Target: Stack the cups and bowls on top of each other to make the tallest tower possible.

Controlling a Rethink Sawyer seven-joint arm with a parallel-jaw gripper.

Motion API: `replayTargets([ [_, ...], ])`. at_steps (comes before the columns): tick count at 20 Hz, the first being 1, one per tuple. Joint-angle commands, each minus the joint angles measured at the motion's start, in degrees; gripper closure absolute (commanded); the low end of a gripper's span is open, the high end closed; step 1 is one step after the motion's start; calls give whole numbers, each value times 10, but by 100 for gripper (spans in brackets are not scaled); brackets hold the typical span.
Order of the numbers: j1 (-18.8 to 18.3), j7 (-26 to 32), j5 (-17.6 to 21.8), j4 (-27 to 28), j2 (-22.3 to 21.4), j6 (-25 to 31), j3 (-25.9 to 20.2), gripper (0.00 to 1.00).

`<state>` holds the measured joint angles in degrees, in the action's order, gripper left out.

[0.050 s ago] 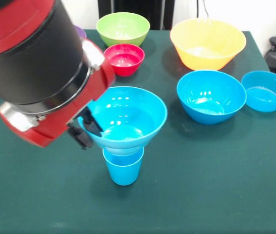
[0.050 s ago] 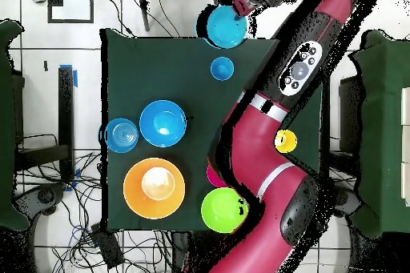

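Note:
A blue cup (image 1: 123,168) stands upright near the table's front, and in the overhead view the blue cup (image 2: 222,68) shows by itself. A wide blue bowl (image 1: 128,117) is held in the air, apart from the cup; they only line up in the front view. My gripper (image 1: 86,130) is at the bowl's left rim, one finger inside the wall and one outside, shut on it. Overhead, the same blue bowl (image 2: 223,26) appears beside the gripper (image 2: 243,4). The arm hides most of the table's left side in the front view.
Loose bowls lie behind and right of the blue cup: green (image 1: 123,27), red (image 1: 124,58), large yellow-orange (image 1: 207,43), blue (image 1: 211,95), small blue (image 1: 266,90). A purple bowl's edge (image 1: 81,31) peeks past the arm. A yellow cup (image 2: 285,140) stands beside the arm.

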<state>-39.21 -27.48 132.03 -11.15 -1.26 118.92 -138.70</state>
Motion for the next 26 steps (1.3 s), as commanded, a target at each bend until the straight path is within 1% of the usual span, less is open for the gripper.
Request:
replayTargets([
  [1, 12, 188, 116, 67, 14, 30, -24, 100],
  [3, 13, 191, 127, 67, 16, 34, -33, 100],
  [7, 13, 184, 127, 68, 20, 41, -42, 100],
  [13, 9, 167, 107, 64, 25, 44, -31, 100],
  [17, 9, 163, 106, 65, 28, 39, -35, 100],
  [23, 8, 187, 126, 64, 29, 32, -39, 100],
  [26, 7, 201, 126, 62, 31, 31, -35, 100],
])
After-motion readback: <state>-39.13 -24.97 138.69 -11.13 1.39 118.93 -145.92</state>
